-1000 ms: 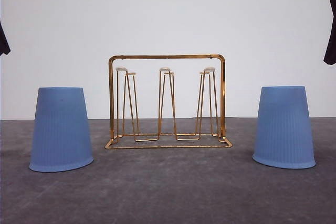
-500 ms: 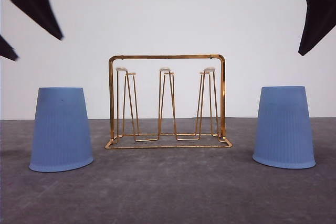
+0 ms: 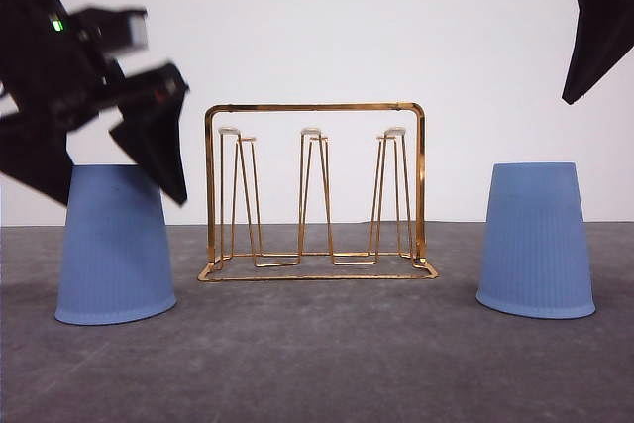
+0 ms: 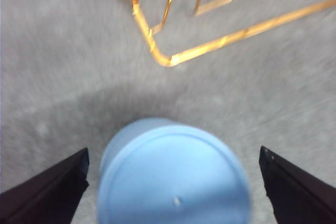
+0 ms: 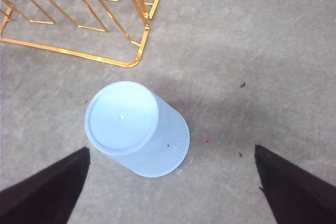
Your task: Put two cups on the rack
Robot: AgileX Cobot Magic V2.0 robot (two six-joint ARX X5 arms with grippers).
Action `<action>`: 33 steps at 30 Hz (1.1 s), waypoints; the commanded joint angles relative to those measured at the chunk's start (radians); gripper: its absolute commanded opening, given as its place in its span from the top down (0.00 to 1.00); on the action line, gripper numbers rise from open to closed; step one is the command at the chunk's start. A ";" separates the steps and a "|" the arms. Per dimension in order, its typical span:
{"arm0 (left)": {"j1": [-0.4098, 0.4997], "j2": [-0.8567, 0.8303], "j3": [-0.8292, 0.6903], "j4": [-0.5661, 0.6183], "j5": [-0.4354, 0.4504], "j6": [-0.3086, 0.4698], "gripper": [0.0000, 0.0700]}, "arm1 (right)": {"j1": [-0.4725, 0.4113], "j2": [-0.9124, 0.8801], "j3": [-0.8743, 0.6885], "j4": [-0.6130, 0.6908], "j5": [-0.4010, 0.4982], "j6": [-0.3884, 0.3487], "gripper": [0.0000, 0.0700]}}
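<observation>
While no lettering or label can be read on anything, two small green lights glow on the dark body of the left arm in the front view.

Farthest left on the grey counter (image 3: pixel 317 364) stands the left cup (image 3: pixel 115 245), mouth down, its closed base up and its long axis close to upright, leaning very slightly. The left gripper (image 3: pixel 99 170) hangs over it, blurred, one dark finger reaching down past the cup's upper right edge and the other at its upper left. In the left wrist view the fingers (image 4: pixel 50 192) are spread wide, one on each side of the cup's round base (image 4: pixel 173 177), with clear gaps and no contact to be seen.

In the middle stands the rack (image 3: pixel 315 192), a gold wire frame whose long side runs left to right, its white-tipped prongs (image 3: pixel 311 133) pointing straight up. It stands apart from both cups and nothing covers it.

To the right stands the right cup (image 3: pixel 536 241), also mouth down, wide rim on the counter, axis upright. The right gripper (image 5: pixel 170 187) hangs high above it; the front view catches its dark finger (image 3: pixel 599 32) at the upper right corner, well clear of the cup. In the right wrist view its fingers are spread wide with the cup (image 5: pixel 135 128) between and below them, near the rack's base corner (image 5: pixel 137 56).

A plain white wall (image 3: pixel 317 27) closes the scene behind.
</observation>
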 commanded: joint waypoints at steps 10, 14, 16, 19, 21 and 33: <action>-0.010 0.023 0.026 0.023 -0.002 -0.003 0.45 | 0.004 0.005 0.010 0.009 -0.004 -0.011 0.09; -0.010 0.009 0.099 -0.029 0.007 -0.002 0.45 | 0.004 0.005 0.010 0.009 -0.004 -0.011 0.09; -0.010 -0.005 0.163 -0.063 0.007 0.003 0.45 | 0.004 0.005 0.010 0.009 -0.004 -0.010 0.09; -0.011 -0.022 0.280 -0.113 0.010 0.013 0.45 | 0.004 0.005 0.010 0.010 -0.004 -0.010 0.09; -0.014 -0.024 0.365 -0.153 0.013 0.025 0.44 | 0.004 0.005 0.010 0.010 -0.004 -0.011 0.09; -0.030 0.024 0.546 -0.159 0.009 0.062 0.43 | 0.004 0.005 0.010 0.005 -0.004 -0.011 0.09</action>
